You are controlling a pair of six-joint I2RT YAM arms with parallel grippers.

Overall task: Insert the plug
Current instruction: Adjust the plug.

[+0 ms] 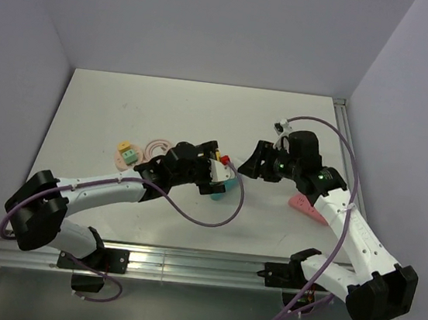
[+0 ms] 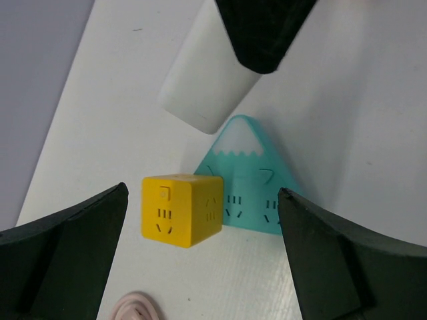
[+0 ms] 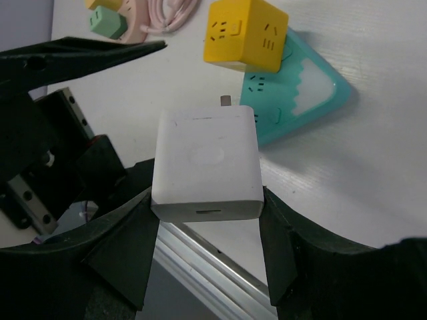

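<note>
Plug lies untouched by the pink cable, well apart from the teal strip, while right gripper clamps a white block aimed there and left gripper, wide open, seems ready to steady that strip.

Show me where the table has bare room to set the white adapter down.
Bare: the table's whole far half, beyond the arms, and the near strip between the arms. Crowded: the middle, where the left gripper, right gripper, teal socket block and pink cable coil cluster.
</note>
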